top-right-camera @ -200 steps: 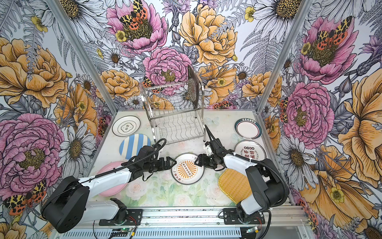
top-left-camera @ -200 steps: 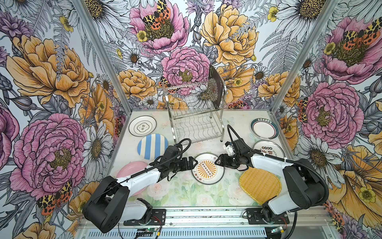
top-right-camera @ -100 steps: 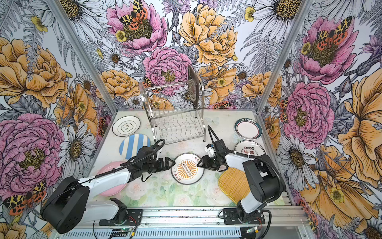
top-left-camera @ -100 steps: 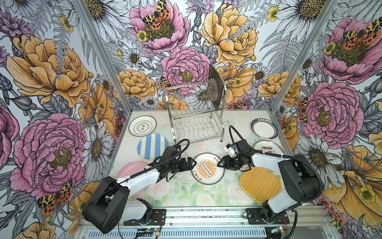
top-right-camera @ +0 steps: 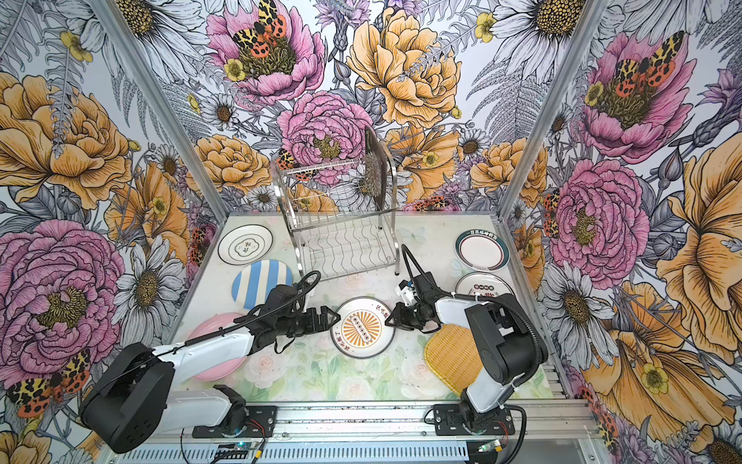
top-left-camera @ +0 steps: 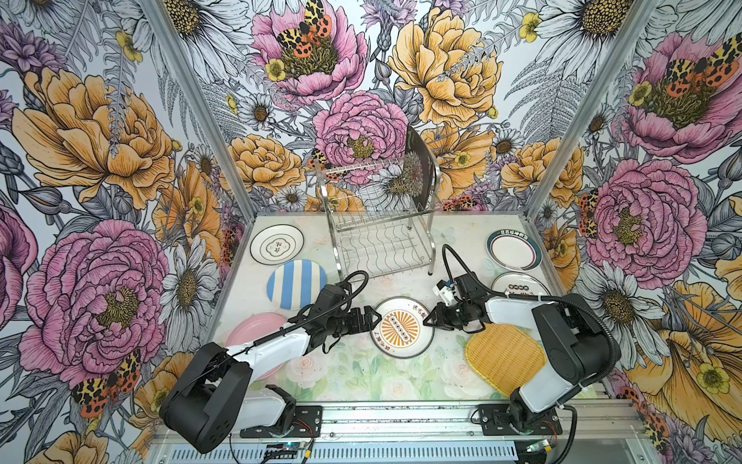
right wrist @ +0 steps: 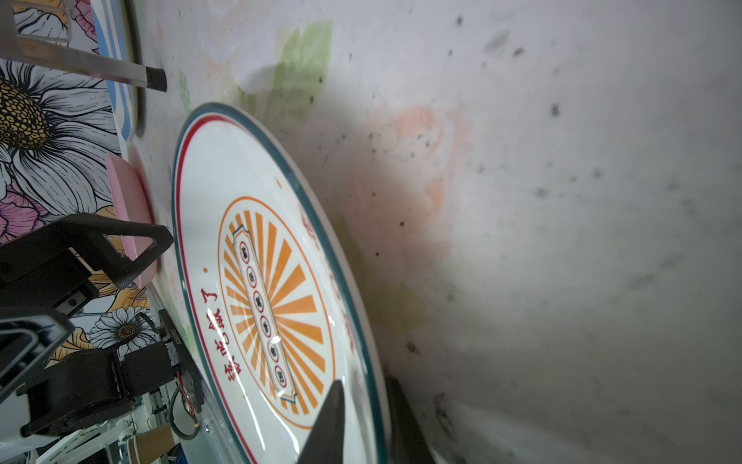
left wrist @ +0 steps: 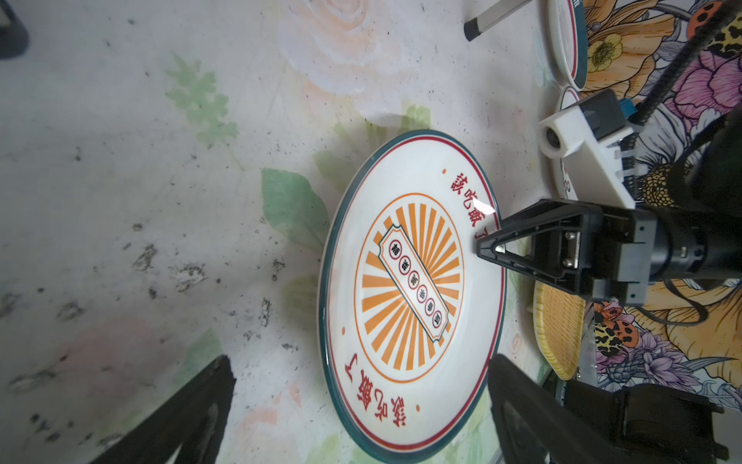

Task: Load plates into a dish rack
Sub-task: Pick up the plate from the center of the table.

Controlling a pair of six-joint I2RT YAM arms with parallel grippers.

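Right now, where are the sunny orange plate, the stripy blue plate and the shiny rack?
orange sunburst plate (top-left-camera: 402, 327), in a top view, its sunburst centre.
blue-white striped plate (top-left-camera: 296, 283), in a top view, its middle.
dish rack (top-left-camera: 381, 249), in a top view, its wavy lower shelf.

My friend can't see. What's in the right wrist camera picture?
The right pincer pinches the near rim of an orange sunburst plate on the table, one finger above, one below. The open left pincer sits at its far rim.
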